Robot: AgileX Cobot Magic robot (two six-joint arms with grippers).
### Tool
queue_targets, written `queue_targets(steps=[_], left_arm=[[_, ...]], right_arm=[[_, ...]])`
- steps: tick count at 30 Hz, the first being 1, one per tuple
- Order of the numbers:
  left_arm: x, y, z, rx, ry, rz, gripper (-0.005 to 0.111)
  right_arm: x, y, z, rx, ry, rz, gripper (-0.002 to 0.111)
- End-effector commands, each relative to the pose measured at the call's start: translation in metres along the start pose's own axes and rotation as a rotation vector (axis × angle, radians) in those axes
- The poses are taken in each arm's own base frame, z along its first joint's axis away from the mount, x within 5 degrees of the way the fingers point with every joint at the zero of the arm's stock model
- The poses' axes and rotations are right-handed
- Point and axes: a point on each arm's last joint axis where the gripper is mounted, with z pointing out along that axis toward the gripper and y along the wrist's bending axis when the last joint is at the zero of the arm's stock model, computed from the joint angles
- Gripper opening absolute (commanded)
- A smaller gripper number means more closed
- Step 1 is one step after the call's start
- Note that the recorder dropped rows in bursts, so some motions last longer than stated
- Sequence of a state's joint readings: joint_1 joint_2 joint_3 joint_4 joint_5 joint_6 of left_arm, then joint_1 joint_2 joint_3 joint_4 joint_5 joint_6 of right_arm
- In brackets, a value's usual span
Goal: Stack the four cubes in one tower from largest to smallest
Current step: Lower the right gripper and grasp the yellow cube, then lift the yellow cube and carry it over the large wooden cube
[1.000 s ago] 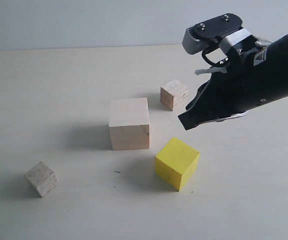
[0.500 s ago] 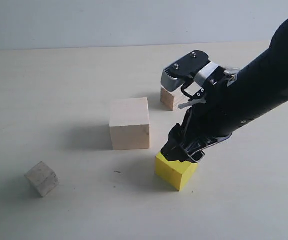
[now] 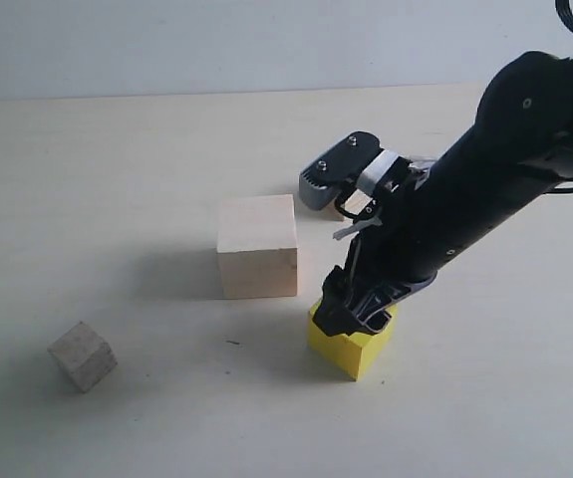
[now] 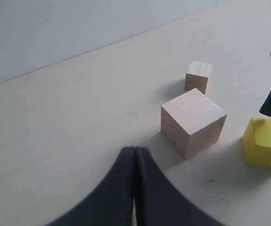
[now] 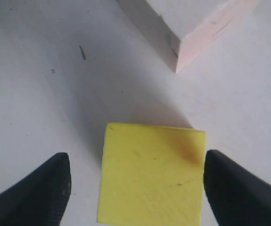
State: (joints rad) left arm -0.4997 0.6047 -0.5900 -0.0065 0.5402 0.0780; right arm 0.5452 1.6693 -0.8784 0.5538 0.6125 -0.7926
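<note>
My right gripper (image 3: 358, 311) is open and lowered over the yellow cube (image 3: 352, 351), one finger on each side. In the right wrist view the yellow cube (image 5: 151, 174) lies between the black fingertips (image 5: 48, 188) with a gap showing on one side. The largest pale wood cube (image 3: 256, 246) stands just to its left. The smallest whitish cube (image 3: 83, 355) sits alone at the front left. The grainy wood cube (image 4: 199, 76) shows behind the large cube (image 4: 192, 121) in the left wrist view; the right arm hides it in the exterior view. My left gripper (image 4: 134, 157) is shut and holds nothing.
All cubes rest on a pale beige tabletop (image 3: 117, 199) that ends at a light wall (image 3: 166, 40) at the back. A small dark mark (image 3: 232, 343) lies on the table in front of the large cube.
My right gripper has opened and come down and to the left, from above the table beside the grainy cube to around the yellow cube. The cubes have not moved.
</note>
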Motion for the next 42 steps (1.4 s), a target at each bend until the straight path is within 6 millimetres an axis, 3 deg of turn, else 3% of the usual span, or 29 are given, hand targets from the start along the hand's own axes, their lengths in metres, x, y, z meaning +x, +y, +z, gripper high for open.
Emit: queue_targets(steps=[1,14,21,27,29,34,42], left_arm=[[0.0,0.0,0.001,0.001,-0.013,-0.013,0.0],[0.0,0.0,0.001,0.001,-0.013,-0.013,0.0],[0.0,0.0,0.001,0.001,-0.013,-0.013,0.0],[0.0,0.0,0.001,0.001,-0.013,-0.011,0.0],[0.0,0.0,0.001,0.001,-0.013,-0.011,0.0],[0.0,0.0,0.001,0.001,-0.013,-0.011,0.0],[-0.001,0.0,0.001,0.001,-0.019,-0.013,0.0]], right_arm=[[-0.004,-0.002,0.003,0.003,-0.005,-0.01,0.074],[0.003,-0.008,0.027,-0.019,0.071,0.012,0.073],[0.006,-0.008,0.031,-0.03,0.097,0.054,0.048],[-0.005,-0.005,0.007,-0.04,0.177,0.144,0.009],[-0.009,-0.005,-0.004,-0.016,0.202,0.142,0.0],[-0.02,-0.007,-0.029,0.071,0.157,0.174,0.0],[-0.056,-0.008,-0.064,0.108,0.021,0.089,0.0]])
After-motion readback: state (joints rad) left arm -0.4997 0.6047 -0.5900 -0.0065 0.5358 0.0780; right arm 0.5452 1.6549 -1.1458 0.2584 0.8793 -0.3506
